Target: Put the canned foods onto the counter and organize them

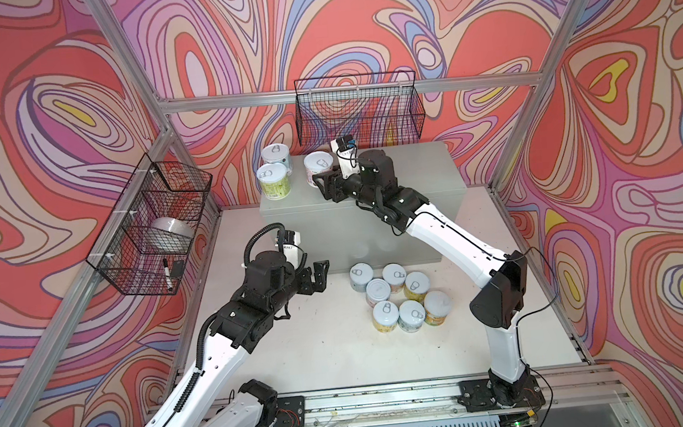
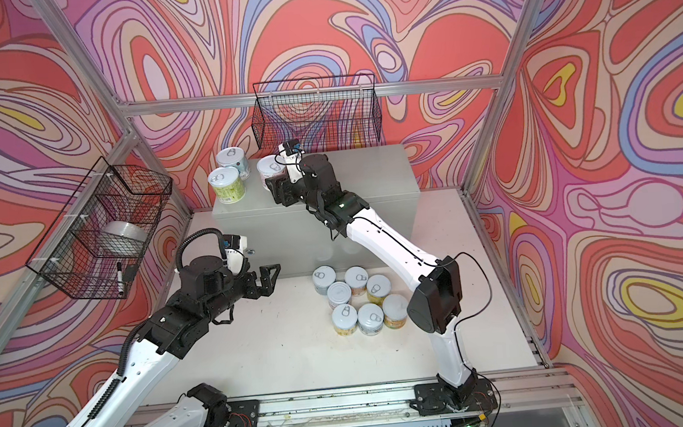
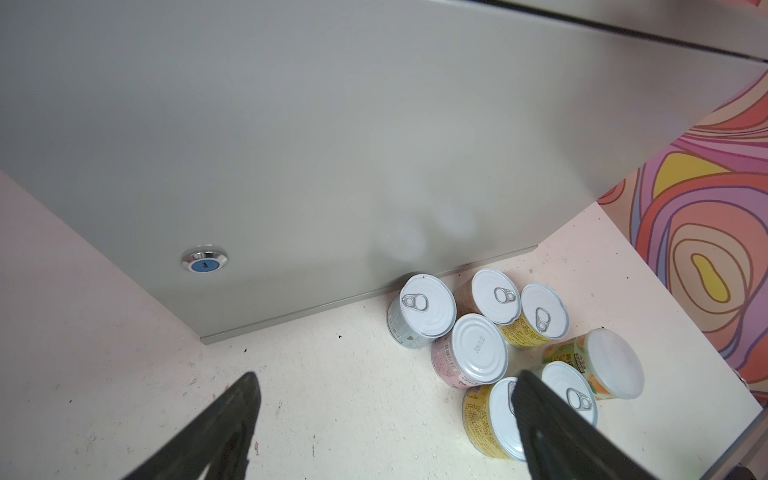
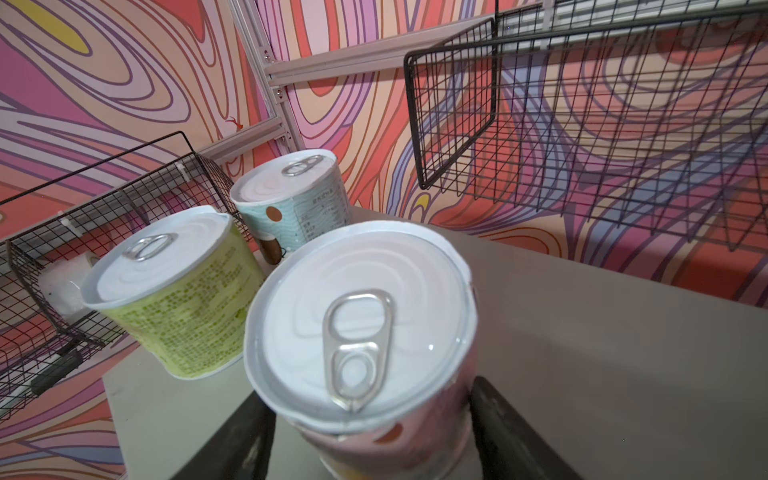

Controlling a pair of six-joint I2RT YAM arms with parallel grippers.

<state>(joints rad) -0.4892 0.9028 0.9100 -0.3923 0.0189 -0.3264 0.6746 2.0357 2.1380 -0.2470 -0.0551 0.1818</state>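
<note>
On the counter's (image 1: 412, 175) left end, 3 cans stand upright, tabs up. A blue can (image 1: 277, 155) is at the back-left corner. A green can (image 1: 274, 182) is just in front of it by the front-left corner, nearly touching. A pink can (image 1: 318, 164) stands a bit further along toward the middle, apart from both.

R gripper (image 1: 320, 187) comes in over the counter's front edge w/ a jaw either side of the pink can, low on its wall. From the right wrist view one finger (image 4: 498, 415) sits flush vs the can, but the lid hides the other side's contact. So can't tell if it's pinched or just bracketed.

Down on the table (image 1: 321, 349), 7 more cans (image 1: 394, 275) huddle in a tight bunch at the foot of the counter's front face, right of its middle. The backmost can (image 1: 361, 275) is just beside that face. Most show pull tabs. The middle can (image 3: 480, 349) shows a plain stamped end, and the orange can (image 1: 437, 303) at the bunch's right side has a smooth tabless cover.

L gripper (image 1: 320, 276) hovers over the table left of the bunch, near the front face. Its jaws are wide w/ nothing btwn them, tips aimed at the cans. The lock (image 3: 203, 260) sits low on the front face toward its left end.

One black wire basket (image 1: 358, 109) hangs on the back wall above the counter. A second basket (image 1: 153, 225) on the left wall holds a pale round thing & a marker (image 1: 166, 274).
</note>
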